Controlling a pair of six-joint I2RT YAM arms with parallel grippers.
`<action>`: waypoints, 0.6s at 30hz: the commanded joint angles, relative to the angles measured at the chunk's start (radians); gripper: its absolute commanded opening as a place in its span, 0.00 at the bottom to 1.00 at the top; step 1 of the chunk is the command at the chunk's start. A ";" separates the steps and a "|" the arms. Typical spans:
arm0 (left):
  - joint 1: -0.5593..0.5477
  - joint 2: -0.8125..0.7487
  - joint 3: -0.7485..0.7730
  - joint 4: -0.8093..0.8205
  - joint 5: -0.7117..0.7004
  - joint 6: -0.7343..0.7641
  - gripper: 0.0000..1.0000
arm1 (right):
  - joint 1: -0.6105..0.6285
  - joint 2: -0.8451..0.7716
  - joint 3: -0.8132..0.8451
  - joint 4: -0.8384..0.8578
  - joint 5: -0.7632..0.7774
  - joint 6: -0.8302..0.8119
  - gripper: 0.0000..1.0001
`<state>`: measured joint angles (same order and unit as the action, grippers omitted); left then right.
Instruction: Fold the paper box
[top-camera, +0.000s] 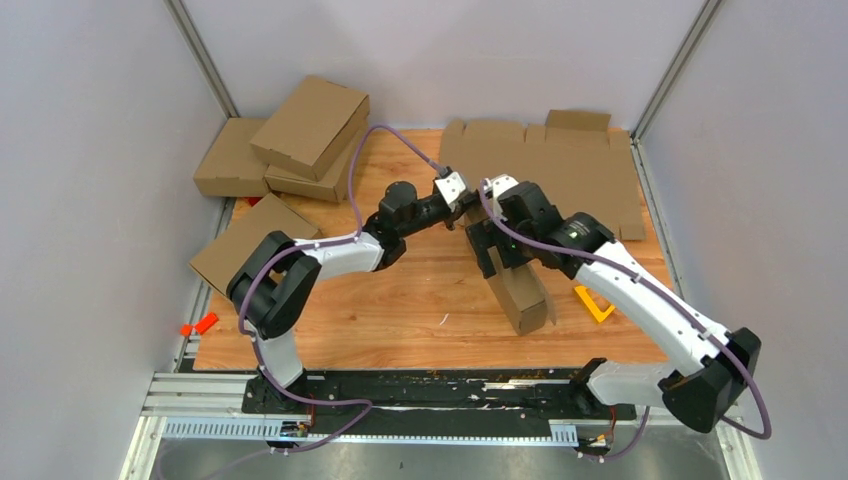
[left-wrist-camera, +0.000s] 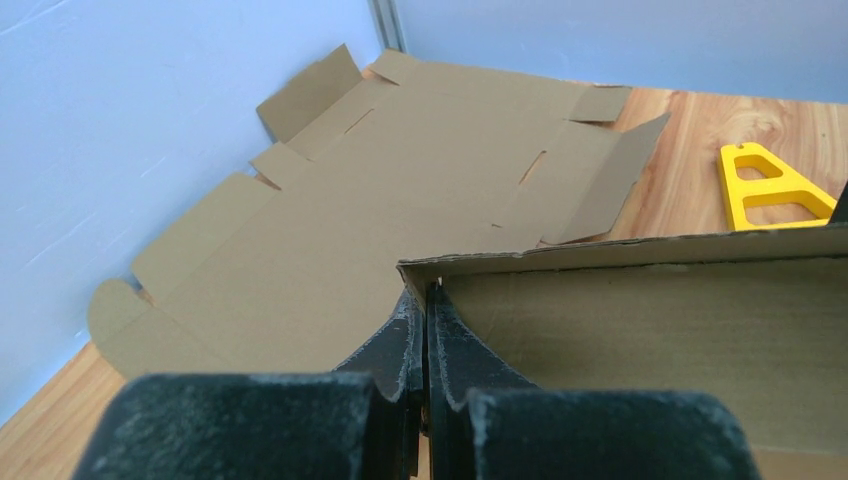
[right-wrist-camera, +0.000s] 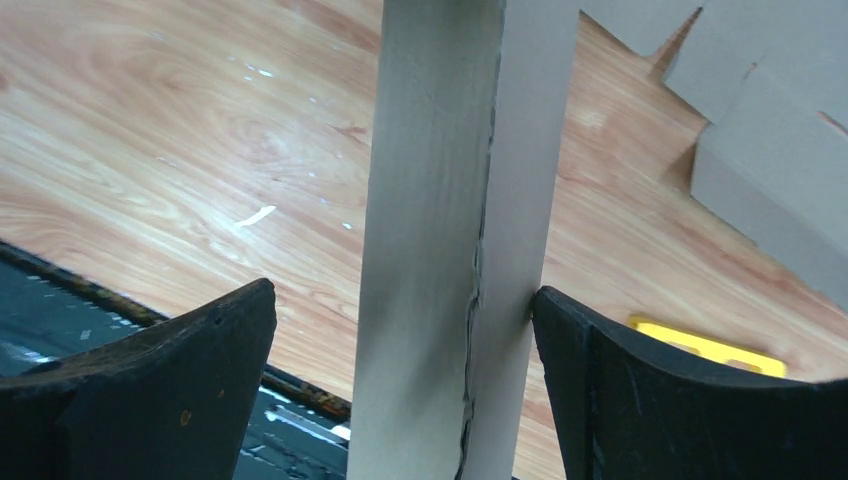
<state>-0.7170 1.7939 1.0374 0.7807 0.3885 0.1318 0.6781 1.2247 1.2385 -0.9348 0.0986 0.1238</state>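
Top external view: on the light wooden worktop, a partly folded brown corrugated cardboard box stands on edge near the centre. At the box's 11 o'clock, the left hand is pinched tight on a corner of its wall. The right hand gapes wide astride a panel, one finger touching it and the other apart. A flat die-cut cardboard sheet lies at 12 o'clock. Closed brown cardboard boxes are piled at 10 o'clock. A yellow triangular plastic frame sits close by at 3 o'clock.
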 joint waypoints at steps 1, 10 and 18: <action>-0.032 0.085 -0.044 -0.139 0.024 -0.042 0.00 | 0.038 0.084 0.045 -0.097 0.182 0.000 1.00; -0.035 0.078 -0.091 -0.076 0.016 -0.116 0.07 | 0.035 0.092 0.018 -0.101 0.245 0.031 0.71; -0.035 -0.095 -0.085 -0.317 -0.035 -0.166 0.25 | 0.031 0.037 -0.036 -0.038 0.081 0.008 0.54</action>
<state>-0.7330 1.7573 0.9817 0.7815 0.3542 0.0204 0.7147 1.3037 1.2324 -1.0191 0.2710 0.1116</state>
